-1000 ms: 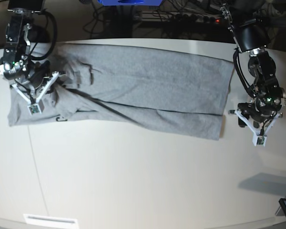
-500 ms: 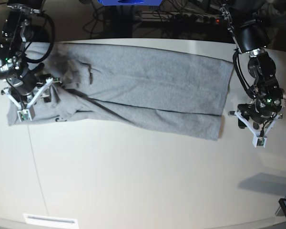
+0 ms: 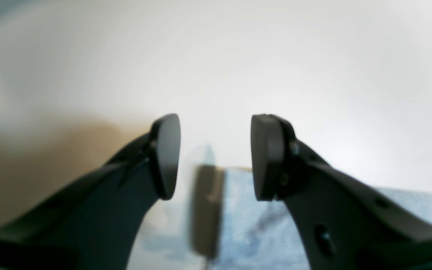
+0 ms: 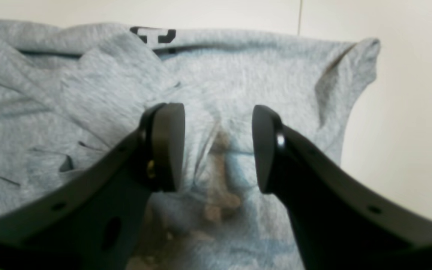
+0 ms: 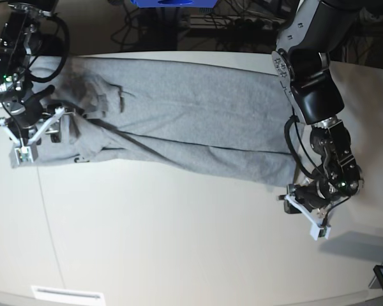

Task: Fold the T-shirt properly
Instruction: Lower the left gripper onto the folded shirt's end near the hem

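A broad off-white tabletop (image 5: 179, 242) fills most of the base view, with a thin seam line (image 5: 48, 217) running down its left part. Beyond its far edge lies a dark area holding tangled black cables (image 5: 242, 25) and a blue object (image 5: 172, 3). A white label (image 5: 67, 295) sits at the near edge.

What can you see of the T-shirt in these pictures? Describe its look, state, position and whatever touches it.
The T-shirt is heather-grey, soft knit cloth, folded lengthwise into a long band across the far part of the white table. Its collar-and-sleeve end, by the right gripper, is rumpled, and a scrap of black lettering peeks out at a fold. That gripper hangs open over the cloth, holding nothing. The left gripper is open just off the band's other end, near its front corner.
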Robot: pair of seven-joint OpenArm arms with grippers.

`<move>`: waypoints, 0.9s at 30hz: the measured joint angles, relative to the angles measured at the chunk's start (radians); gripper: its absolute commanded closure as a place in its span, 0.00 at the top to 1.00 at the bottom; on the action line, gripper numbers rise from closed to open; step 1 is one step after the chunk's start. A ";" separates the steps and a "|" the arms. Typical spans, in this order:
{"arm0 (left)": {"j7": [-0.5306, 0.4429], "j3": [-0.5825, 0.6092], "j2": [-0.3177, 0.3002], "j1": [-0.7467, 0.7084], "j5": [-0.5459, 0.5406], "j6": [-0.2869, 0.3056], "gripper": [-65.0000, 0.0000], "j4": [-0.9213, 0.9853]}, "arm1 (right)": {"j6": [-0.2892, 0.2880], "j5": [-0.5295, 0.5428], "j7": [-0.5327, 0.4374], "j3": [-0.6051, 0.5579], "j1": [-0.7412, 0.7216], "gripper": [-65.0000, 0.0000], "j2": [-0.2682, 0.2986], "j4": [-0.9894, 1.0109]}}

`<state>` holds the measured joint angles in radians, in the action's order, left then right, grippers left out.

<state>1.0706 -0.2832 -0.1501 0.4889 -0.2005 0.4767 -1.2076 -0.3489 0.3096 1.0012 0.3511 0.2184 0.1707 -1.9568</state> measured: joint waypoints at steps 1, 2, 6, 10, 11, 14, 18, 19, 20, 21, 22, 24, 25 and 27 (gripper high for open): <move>0.002 -0.002 0.004 0.007 0.002 0.000 0.46 0.032 | 0.000 0.002 -0.006 0.000 0.000 0.44 0.000 0.000; 0.002 -0.002 0.006 0.013 0.000 0.000 0.46 0.058 | 0.000 0.002 -0.005 0.000 0.000 0.44 0.003 0.000; 0.002 -0.003 0.008 0.010 -0.002 0.000 0.46 0.071 | 0.000 -0.001 -0.002 0.000 0.001 0.44 0.003 0.000; 0.002 -0.003 0.005 0.010 0.000 0.000 0.46 0.074 | 0.000 -0.001 -0.002 0.000 0.000 0.44 0.003 0.000; 0.003 -0.003 0.005 0.010 0.000 0.000 0.45 0.074 | 0.000 -0.001 -0.002 0.000 0.000 0.44 0.003 0.000; -0.003 -0.002 0.001 -0.006 -0.008 0.000 0.45 0.072 | 0.000 -0.001 -0.002 0.000 0.000 0.44 0.003 0.000; 0.006 -0.004 0.001 -0.042 0.002 0.000 0.45 0.077 | 0.000 0.000 -0.002 0.000 0.001 0.44 0.002 0.000; 0.003 -0.004 0.002 -0.049 -0.003 0.000 0.45 0.076 | 0.000 -0.001 -0.002 0.000 0.000 0.44 0.002 0.000; 0.003 -0.004 0.002 -0.054 -0.003 0.000 0.45 0.075 | 0.000 0.000 -0.002 0.000 0.000 0.44 0.002 0.000; 0.003 -0.005 0.003 -0.057 -0.003 0.000 0.45 0.075 | 0.000 -0.001 -0.002 0.000 0.001 0.44 0.002 0.000; 0.002 -0.004 0.003 -0.061 -0.003 0.000 0.45 0.074 | 0.000 -0.001 -0.002 0.000 0.001 0.44 0.002 0.000; -0.001 -0.025 0.008 -0.070 -0.003 0.004 0.45 0.071 | 0.000 0.000 -0.002 0.000 0.000 0.44 0.002 0.000; -0.001 -0.047 0.011 -0.076 -0.007 0.004 0.45 0.063 | 0.000 0.000 -0.002 0.000 0.001 0.44 0.002 0.000; 0.003 -0.068 0.008 -0.085 -0.002 0.003 0.37 0.041 | 0.000 -0.001 -0.002 0.000 0.000 0.44 0.003 0.000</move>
<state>1.0737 -0.3515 -0.1421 0.4034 -0.2028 0.4797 -1.1664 -0.3489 0.3088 0.9993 0.3511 0.2188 0.1734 -1.9568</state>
